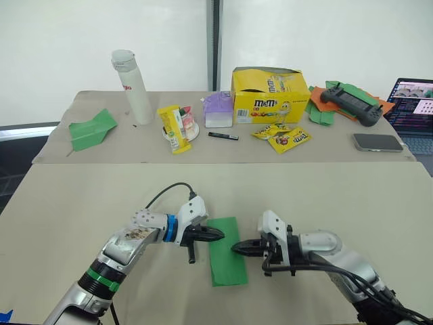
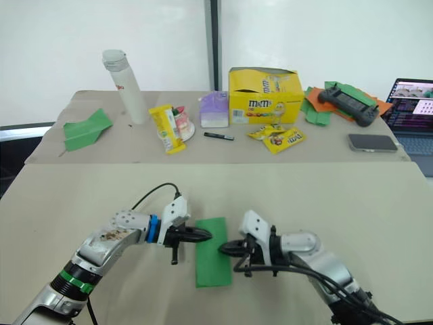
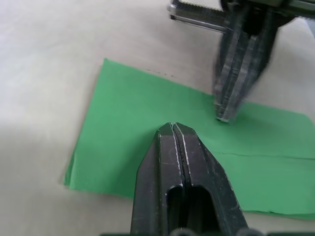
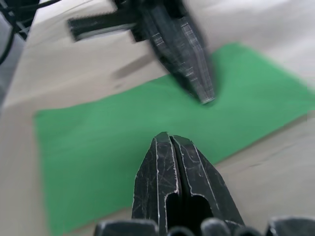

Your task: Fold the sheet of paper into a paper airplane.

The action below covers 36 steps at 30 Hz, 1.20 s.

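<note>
The sheet of paper is bright green and lies flat on the near table as a narrow rectangle with a straight crease line. It has no pointed wedge shape, so it is not the paper airplane on the back table. My left gripper is shut, with its tip over the sheet's left edge near the far end. My right gripper is also shut and points at the left one from the right edge, its tip down at the paper. Neither gripper holds anything. The two tips are a short gap apart.
The back table holds a separate green paper plane, a white bottle, a yellow candy box, candy packs, a controller on green and orange scraps, a phone and a laptop.
</note>
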Each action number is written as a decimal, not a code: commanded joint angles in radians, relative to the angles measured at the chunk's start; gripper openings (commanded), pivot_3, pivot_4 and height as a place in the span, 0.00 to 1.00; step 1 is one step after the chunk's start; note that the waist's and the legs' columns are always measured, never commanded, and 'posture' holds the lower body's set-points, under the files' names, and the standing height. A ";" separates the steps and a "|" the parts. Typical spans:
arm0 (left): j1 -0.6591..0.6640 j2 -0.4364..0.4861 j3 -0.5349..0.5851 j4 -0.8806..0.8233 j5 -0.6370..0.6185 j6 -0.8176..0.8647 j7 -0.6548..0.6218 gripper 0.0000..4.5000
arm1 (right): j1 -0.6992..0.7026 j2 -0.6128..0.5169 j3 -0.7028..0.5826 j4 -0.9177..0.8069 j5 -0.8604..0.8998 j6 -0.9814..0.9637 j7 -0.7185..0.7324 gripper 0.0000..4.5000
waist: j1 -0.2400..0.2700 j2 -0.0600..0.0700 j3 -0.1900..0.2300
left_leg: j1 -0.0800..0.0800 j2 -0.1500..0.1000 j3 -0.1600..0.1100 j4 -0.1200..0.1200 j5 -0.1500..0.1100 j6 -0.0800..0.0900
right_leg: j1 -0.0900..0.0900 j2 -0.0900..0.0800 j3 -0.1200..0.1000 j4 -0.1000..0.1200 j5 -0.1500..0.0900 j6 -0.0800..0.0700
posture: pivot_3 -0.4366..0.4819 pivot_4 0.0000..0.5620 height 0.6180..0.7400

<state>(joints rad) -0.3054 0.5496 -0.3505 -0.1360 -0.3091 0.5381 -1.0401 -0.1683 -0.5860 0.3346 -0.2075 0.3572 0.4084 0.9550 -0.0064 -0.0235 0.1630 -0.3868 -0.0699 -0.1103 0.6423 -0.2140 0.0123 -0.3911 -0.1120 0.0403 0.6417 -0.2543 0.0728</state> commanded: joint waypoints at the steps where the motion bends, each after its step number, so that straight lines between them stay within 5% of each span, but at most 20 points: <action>1: 0.013 -0.004 0.005 -0.008 0.020 -0.016 0.022 0.00 | -0.071 0.028 -0.025 0.138 -0.041 -0.039 0.000 0.00 | -0.004 0.000 0.000 | 0.001 0.000 0.000 0.000 0.000 0.000 | 0.001 0.000 0.000 0.000 0.001 -0.001 | 0.48 0.27 1.00; 13: 0.021 -0.013 0.013 -0.005 0.021 -0.024 0.049 0.00 | -0.263 0.160 -0.135 0.398 -0.046 -0.057 -0.066 0.00 | -0.004 0.000 0.000 | 0.003 -0.001 0.000 0.000 0.000 0.000 | 0.002 0.000 0.000 0.001 0.002 -0.004 | 0.48 0.27 1.00; 17: 0.019 -0.022 0.021 0.003 0.014 -0.027 0.052 0.00 | -0.239 0.173 -0.240 0.250 0.121 -0.001 0.010 0.00 | -0.005 0.001 0.000 | 0.001 -0.001 0.000 0.000 0.000 0.000 | 0.000 0.000 0.001 0.001 0.002 -0.004 | 0.48 0.27 1.00; 25: 0.021 -0.024 0.109 -0.044 -0.064 -0.002 0.040 0.00 | -0.087 0.015 -0.137 -0.102 0.206 0.198 0.127 0.00 | -0.007 0.000 0.000 | -0.004 -0.001 -0.001 -0.001 0.000 0.000 | -0.006 0.000 0.000 0.001 0.002 -0.004 | 0.48 0.27 1.00; 32: -0.039 0.023 0.273 -0.058 -0.163 0.012 0.019 0.00 | -0.063 -0.070 -0.132 -0.164 0.161 0.205 0.125 0.00 | -0.006 0.000 0.001 | -0.007 -0.001 0.001 0.000 0.000 -0.001 | -0.010 0.000 0.001 0.003 0.003 -0.004 | 0.48 0.27 1.00; 36: -0.071 0.064 0.276 -0.054 -0.164 -0.034 -0.044 0.00 | -0.063 -0.075 -0.150 -0.169 0.164 0.203 0.104 0.00 | -0.006 0.000 0.001 | -0.010 -0.001 0.001 0.000 0.000 -0.001 | -0.013 0.000 0.001 0.002 0.003 -0.004 | 0.48 0.27 1.00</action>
<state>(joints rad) -0.3609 0.6096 -0.0792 -0.1602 -0.4580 0.5304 -1.0551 -0.2304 -0.6590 0.2110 -0.3421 0.5135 0.6340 1.0630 -0.0128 -0.0234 0.1635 -0.3974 -0.0709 -0.1097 0.6425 -0.2139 0.0116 -0.4044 -0.1124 0.0414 0.6442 -0.2517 0.0688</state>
